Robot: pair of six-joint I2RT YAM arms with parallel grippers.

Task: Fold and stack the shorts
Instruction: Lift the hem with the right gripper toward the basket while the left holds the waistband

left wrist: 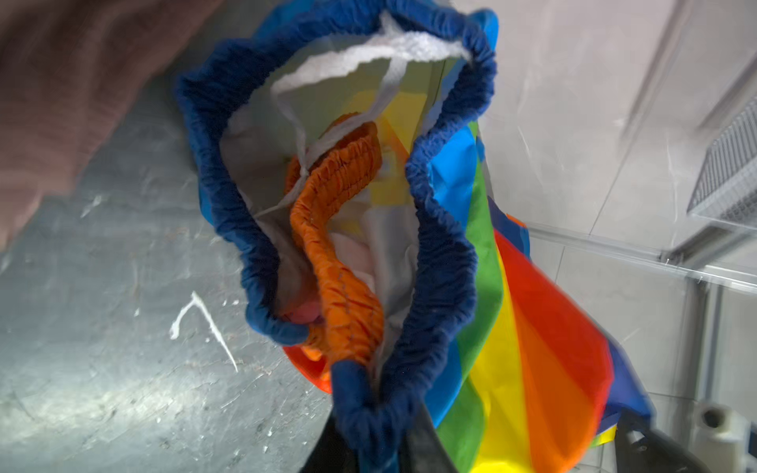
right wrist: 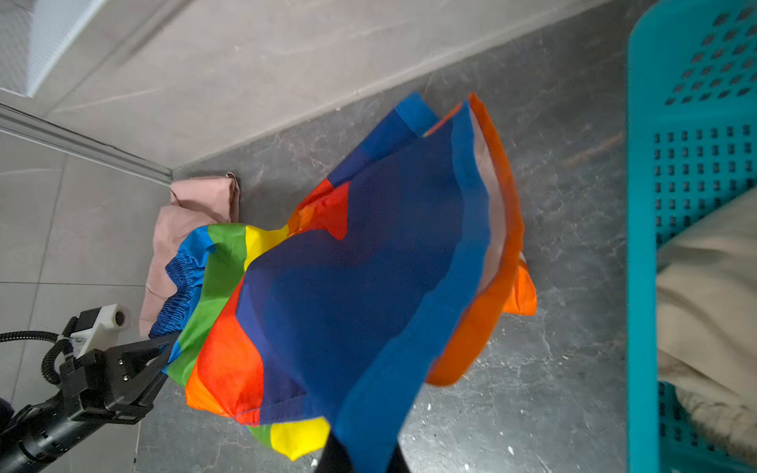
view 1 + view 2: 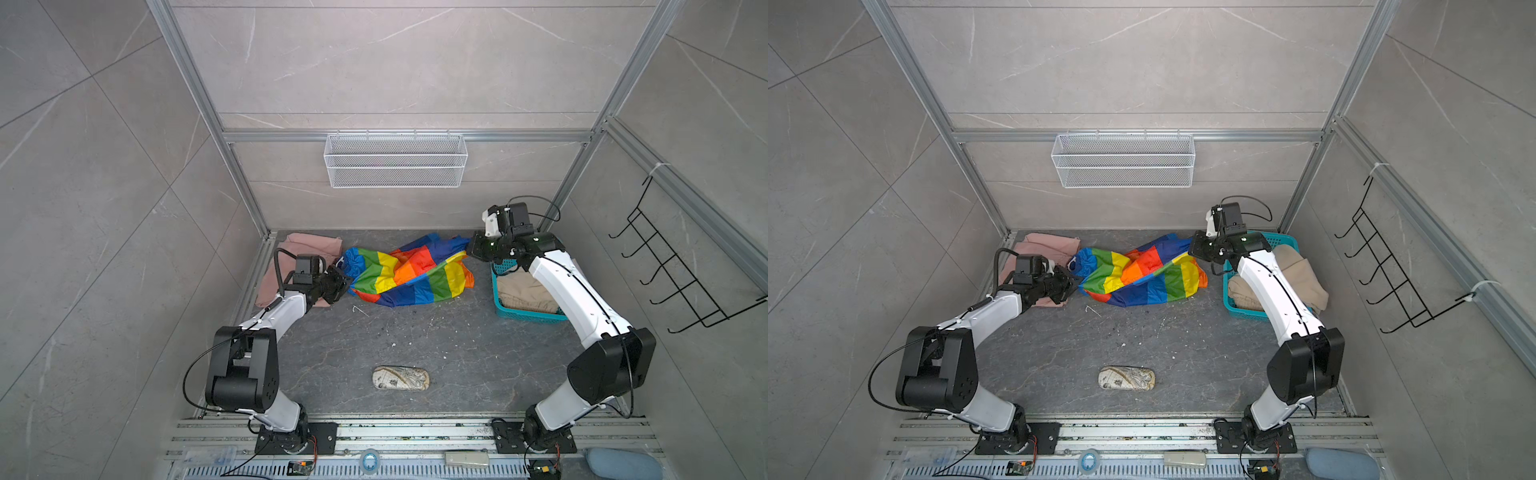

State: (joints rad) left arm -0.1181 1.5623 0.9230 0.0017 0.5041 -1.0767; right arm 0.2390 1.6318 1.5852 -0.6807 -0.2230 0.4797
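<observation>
Three shorts: rainbow-striped shorts (image 3: 407, 274) at centre of tabletop (image 3: 415, 340), left gripper (image 3: 345, 282) pinching its blue waistband (image 1: 442, 262), right gripper (image 3: 470, 245) clamped on leg hem (image 2: 409, 368); pink shorts (image 3: 307, 249) far left; beige shorts (image 3: 523, 291) in teal basket (image 3: 528, 313)

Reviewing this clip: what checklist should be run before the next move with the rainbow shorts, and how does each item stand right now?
1. Right gripper shut on the rainbow shorts, at a leg end: ok.
2. Left gripper firm on the waistband: cannot tell; the band lies between its jaws.
3. Rainbow shorts spread flat: not ok, twisted and crumpled between the grippers.
4. Pink shorts folded for stacking: ok, at the back left.
5. Beige shorts out of the teal basket: not ok, lying inside it.
6. Pouch clear of the cloth: ok, apart near the front.
</observation>
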